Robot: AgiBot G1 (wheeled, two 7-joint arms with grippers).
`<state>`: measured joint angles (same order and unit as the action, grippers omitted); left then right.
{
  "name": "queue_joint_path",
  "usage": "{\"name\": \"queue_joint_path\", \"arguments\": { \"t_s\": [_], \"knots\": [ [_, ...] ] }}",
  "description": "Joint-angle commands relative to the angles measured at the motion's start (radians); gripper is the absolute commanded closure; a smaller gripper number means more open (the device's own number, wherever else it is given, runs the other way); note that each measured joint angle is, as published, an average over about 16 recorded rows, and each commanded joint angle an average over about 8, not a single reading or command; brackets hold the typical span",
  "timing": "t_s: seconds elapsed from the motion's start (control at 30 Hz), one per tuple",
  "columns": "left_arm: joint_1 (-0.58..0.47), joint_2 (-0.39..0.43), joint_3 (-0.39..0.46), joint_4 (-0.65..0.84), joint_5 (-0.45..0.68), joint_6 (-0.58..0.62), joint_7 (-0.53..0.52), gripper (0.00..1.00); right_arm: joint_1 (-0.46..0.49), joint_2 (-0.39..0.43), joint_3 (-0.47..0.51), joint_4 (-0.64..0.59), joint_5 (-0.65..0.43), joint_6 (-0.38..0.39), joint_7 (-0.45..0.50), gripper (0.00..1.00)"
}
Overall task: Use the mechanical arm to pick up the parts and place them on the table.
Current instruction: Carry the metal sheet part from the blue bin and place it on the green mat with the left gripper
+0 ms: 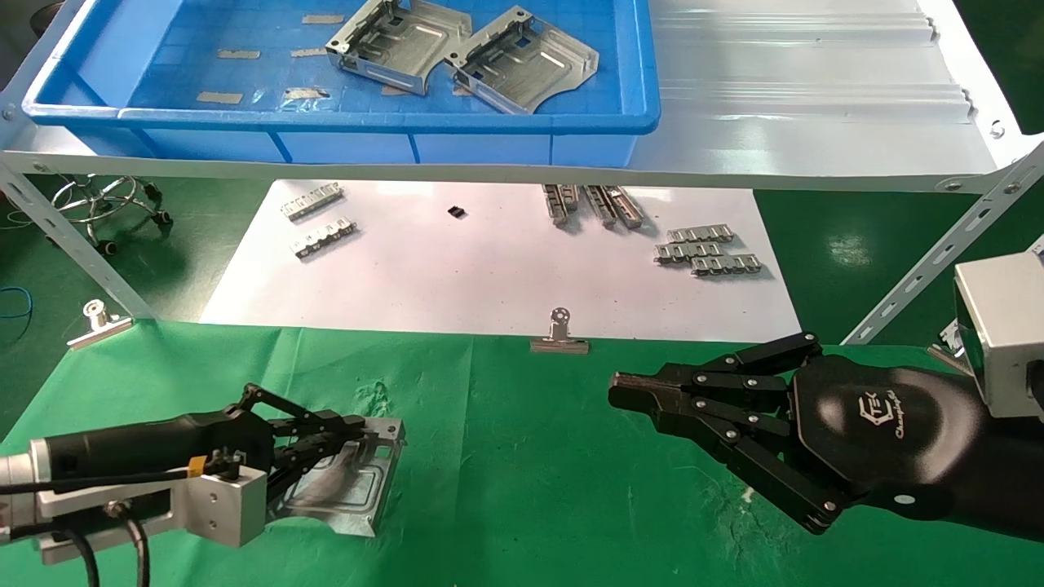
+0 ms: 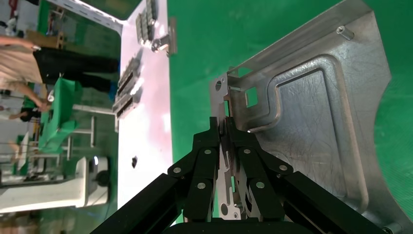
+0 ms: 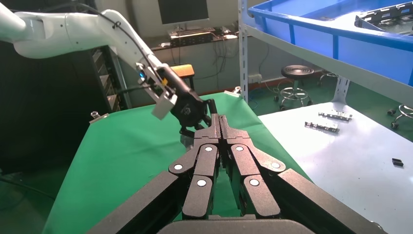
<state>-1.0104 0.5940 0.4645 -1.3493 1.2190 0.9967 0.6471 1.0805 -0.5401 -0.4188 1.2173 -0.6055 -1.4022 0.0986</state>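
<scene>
A silver part (image 1: 363, 481) sits low over the green table (image 1: 530, 489) at the front left. My left gripper (image 1: 359, 424) is shut on its bent-up flange. In the left wrist view that gripper (image 2: 223, 122) pinches the thin flange edge, and the part (image 2: 311, 126) spreads out beyond it. I cannot tell whether the part touches the cloth. Two more parts (image 1: 400, 45) (image 1: 522, 65) lie in the blue bin (image 1: 342, 121) on the shelf. My right gripper (image 1: 620, 393) (image 3: 219, 119) hovers at the front right, shut and holding nothing.
A white sheet (image 1: 489, 269) behind the cloth carries small toothed strips (image 1: 708, 251) and a tiny black piece (image 1: 457, 212). Binder clips (image 1: 559, 336) (image 1: 98, 322) hold the cloth's far edge. The metal shelf (image 1: 816, 98) and its slanted braces (image 1: 938, 253) overhang the back.
</scene>
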Motion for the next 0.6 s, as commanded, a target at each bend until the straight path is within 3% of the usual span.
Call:
{"name": "queue_joint_path", "arguments": {
  "t_s": [0.03, 0.17, 0.27, 0.33, 0.47, 0.6],
  "knots": [
    [0.021, 0.008, 0.000, 0.001, 0.015, -0.030, 0.028, 1.00, 0.000, 0.000, 0.000, 0.000, 0.000, 0.000, 0.000, 1.00],
    [0.044, 0.021, 0.000, 0.002, 0.028, -0.056, 0.070, 1.00, 0.000, 0.000, 0.000, 0.000, 0.000, 0.000, 0.000, 1.00],
    [0.059, 0.028, 0.000, 0.005, 0.032, -0.067, 0.099, 0.89, 0.000, 0.000, 0.000, 0.000, 0.000, 0.000, 0.000, 1.00],
    [0.067, 0.031, -0.001, 0.007, 0.034, -0.074, 0.117, 0.75, 0.000, 0.000, 0.000, 0.000, 0.000, 0.000, 0.000, 1.00],
    [0.083, 0.039, -0.004, 0.010, 0.040, -0.097, 0.141, 0.27, 0.000, 0.000, 0.000, 0.000, 0.000, 0.000, 0.000, 1.00],
    [0.096, 0.049, -0.009, 0.013, 0.049, -0.132, 0.153, 0.01, 0.000, 0.000, 0.000, 0.000, 0.000, 0.000, 0.000, 1.00]
  ]
}}
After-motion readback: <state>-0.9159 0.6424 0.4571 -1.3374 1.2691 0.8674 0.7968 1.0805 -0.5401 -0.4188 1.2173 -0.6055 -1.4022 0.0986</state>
